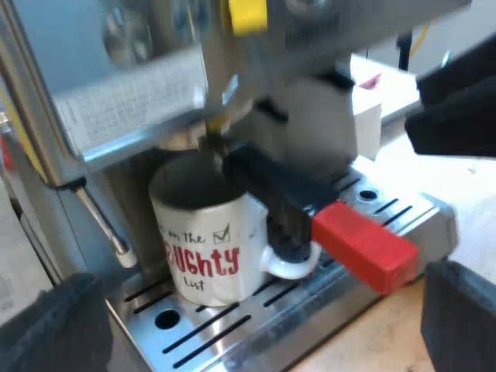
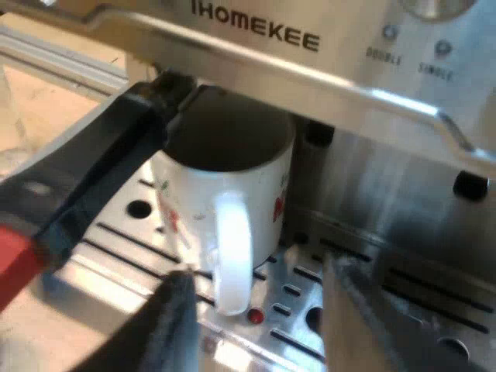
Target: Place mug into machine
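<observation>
Sitting on the drip tray [image 2: 116, 236], the mug [image 2: 186, 190] has its handle [image 2: 232, 248] clear of the wide-apart fingers of my right pincer [image 2: 260, 329], which is held up and away.

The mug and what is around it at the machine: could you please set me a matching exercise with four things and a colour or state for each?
Things:
1 mug
2 holder's handle end
3 drip tray
4 right gripper

Colours or states:
a plain red
b open, clear of the mug's handle
c white with red lettering
d slotted metal

Pairs: 1-c; 2-a; 3-d; 4-b
</observation>
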Tool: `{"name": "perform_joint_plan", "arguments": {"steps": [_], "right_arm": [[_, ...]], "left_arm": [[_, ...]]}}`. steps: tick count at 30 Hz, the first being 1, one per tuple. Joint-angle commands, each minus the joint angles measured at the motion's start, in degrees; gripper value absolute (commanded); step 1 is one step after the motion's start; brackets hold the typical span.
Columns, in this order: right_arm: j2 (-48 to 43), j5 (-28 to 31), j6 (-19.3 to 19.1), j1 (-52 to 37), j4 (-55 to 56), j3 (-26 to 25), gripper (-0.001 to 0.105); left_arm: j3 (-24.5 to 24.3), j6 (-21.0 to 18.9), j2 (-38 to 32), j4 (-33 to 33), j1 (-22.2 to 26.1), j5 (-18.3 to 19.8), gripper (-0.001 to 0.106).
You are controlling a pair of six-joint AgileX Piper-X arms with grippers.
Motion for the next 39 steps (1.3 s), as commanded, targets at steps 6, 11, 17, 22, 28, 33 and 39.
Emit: {"name": "perform_joint_plan", "arguments": {"steps": [6, 11, 17, 22, 28, 33, 39], "right_arm": [[-9.04, 0.18, -0.98, 5.32, 0.71, -0.31, 0.000], [-9.16, 7.16, 2.30, 9.78, -1.43, -0.31, 0.000], [-4.19, 7.15, 3.99, 9.78, -6.49, -1.82, 0.000], [-0.56, 7.15, 3.99, 9.11, -6.67, -3.88, 0.000], [7.81, 7.02, 3.99, 5.61, -6.74, -10.38, 0.000], [11.89, 6.54, 3.99, 3.29, -10.18, -13.51, 0.000], [14.90, 5.73, 3.87, 1.51, -11.00, -16.47, 0.000]], "left_arm": [[-7.32, -0.56, -5.52, 8.66, -0.25, 3.39, 0.082], [-8.37, -0.56, -5.51, 9.34, -0.25, 3.55, 0.082], [-8.37, -0.56, -5.51, 9.37, -0.25, 6.12, 0.082], [-8.37, -0.56, -5.51, 8.99, -0.25, 6.67, 0.082], [-8.37, -0.56, -5.51, 8.99, -0.25, 7.09, 0.082], [-8.37, -0.56, -5.51, 8.99, -0.25, 7.38, 0.082], [-8.37, -0.56, -5.51, 8.99, -0.25, 7.38, 0.082]]}}
